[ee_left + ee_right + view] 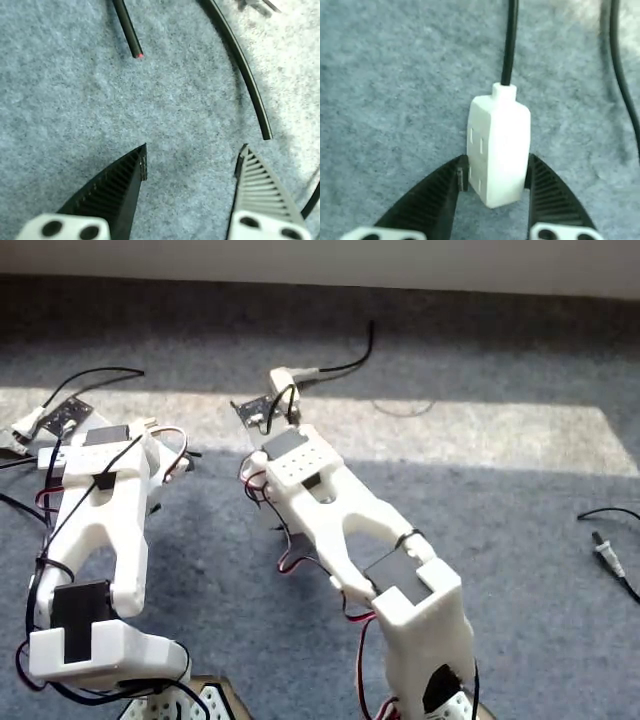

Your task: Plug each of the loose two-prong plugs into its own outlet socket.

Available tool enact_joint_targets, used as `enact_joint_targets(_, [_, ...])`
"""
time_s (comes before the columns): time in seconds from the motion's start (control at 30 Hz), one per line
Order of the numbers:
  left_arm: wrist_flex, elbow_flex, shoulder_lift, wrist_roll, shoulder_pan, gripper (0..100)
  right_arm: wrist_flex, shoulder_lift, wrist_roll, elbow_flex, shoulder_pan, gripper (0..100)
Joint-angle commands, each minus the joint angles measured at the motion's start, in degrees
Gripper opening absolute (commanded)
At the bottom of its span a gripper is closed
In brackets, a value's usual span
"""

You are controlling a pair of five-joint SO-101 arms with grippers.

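Right gripper (pixel 495 172): clamped on white plastic two-slot outlet block (pixel 499 145), hidden under the right arm in high view. Left gripper (pixel 194 160): spread wide over grey carpet (pixel 75 100).

Loose plug (pixel 607 552): prongs indiscernible

White plastic arms (pixel 330 500), black servos (pixel 80 618), red-black wiring (pixel 291 558); black ribbed end effector fingers (pixel 120 185).

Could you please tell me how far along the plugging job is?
Nothing looks plugged yet: the socket shows empty slots. In hand: the right end effector is shut on that socket; the left end effector is open over carpet. Remaining: a plug lies loose.
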Motion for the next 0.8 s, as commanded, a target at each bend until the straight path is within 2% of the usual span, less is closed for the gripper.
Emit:
enact_joint_targets(0.0, [-0.8, -0.7, -0.6, 0.0, 0.4, 29, 2.7, -6.4, 1.0, -2.7, 4.3, 18.3])
enact_joint_targets(0.07, [-0.8, -0.7, -0.6, 0.0, 0.4, 29, 3.6, -7.8, 2.5, -2.6, 7.5, 18.3])
enact_joint_targets(0.2, [-0.8, -0.7, -0.6, 0.0, 0.3, 29, 6.2, -8.3, 10.4, -2.6, 12.5, 18.3])
enact_joint_targets(0.4, [-0.8, -0.7, -0.6, 0.0, 0.5, 29, 8.7, -8.7, 17.0, -2.9, 15.1, 18.3])
enact_joint_targets(0.63, [-0.8, -0.7, -0.6, 0.0, 0.3, 29, 19.6, -12.9, 20.5, -4.4, 14.6, 18.3])
enact_joint_targets(0.77, [-0.8, -0.7, -0.6, -0.5, 0.2, 29, 23.0, -20.3, 18.3, -4.3, 19.5, 18.3])
